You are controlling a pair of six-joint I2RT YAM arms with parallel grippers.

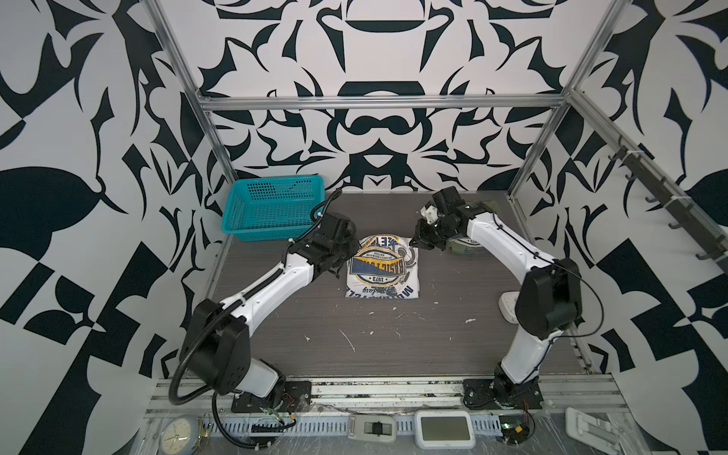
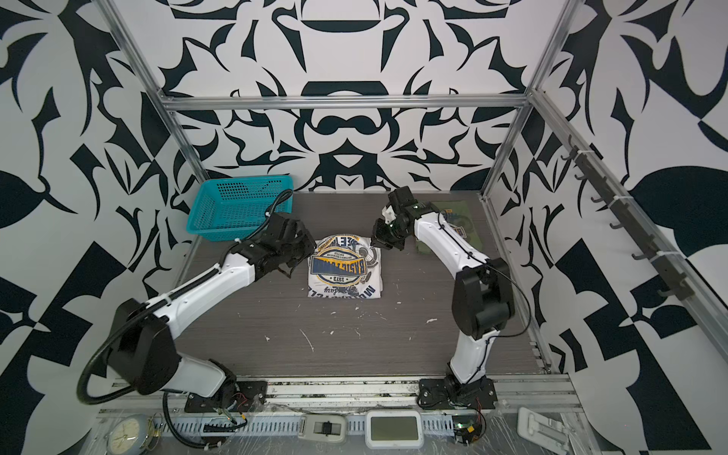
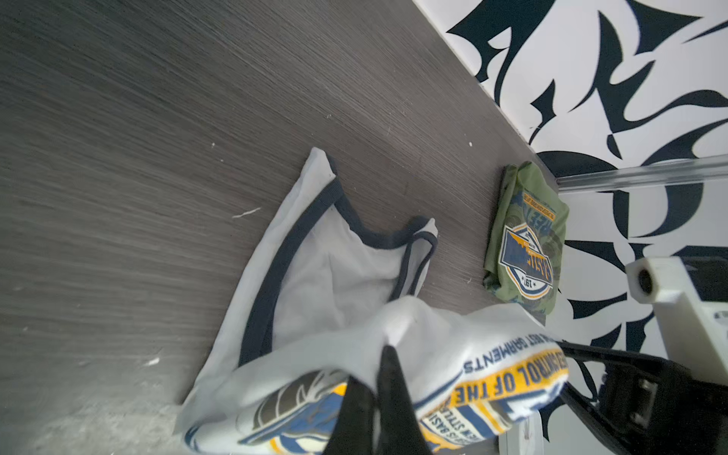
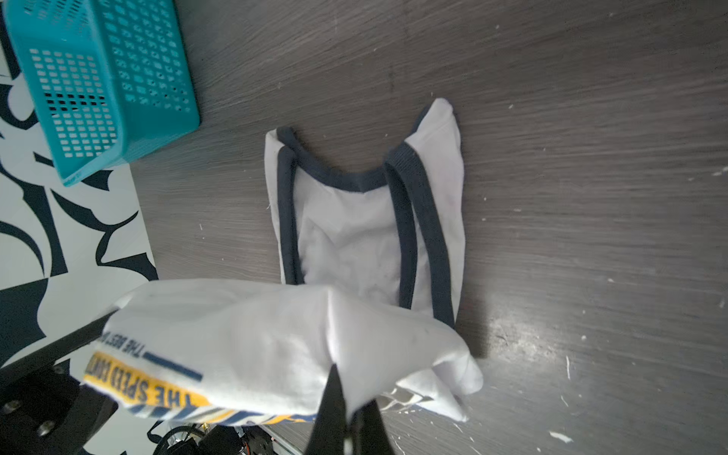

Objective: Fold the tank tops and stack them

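Green top (image 3: 524, 244) looks done: folded into a small packet, badge up, parked at the far right of the worktop (image 1: 354, 346), partly behind the right arm in both top views. White top (image 1: 382, 272) sits mid-worktop, well apart from it, mid-fold by my read. Left fingers (image 3: 392, 394) are clenched on one corner of its printed part and right fingers (image 4: 331, 413) on the other; both pinch cloth, nothing else. In the wrist views that printed part is lifted and doubled over, while the strap end with navy trim lies flat on the worktop. From above it already reads as a rough square with the badge up. Basket (image 1: 272, 208) is at the far left and seems uninvolved. Left to do, I'd say: lay this fold down, let go, maybe one more fold, then carry white onto green for the stack. Roughly past halfway.
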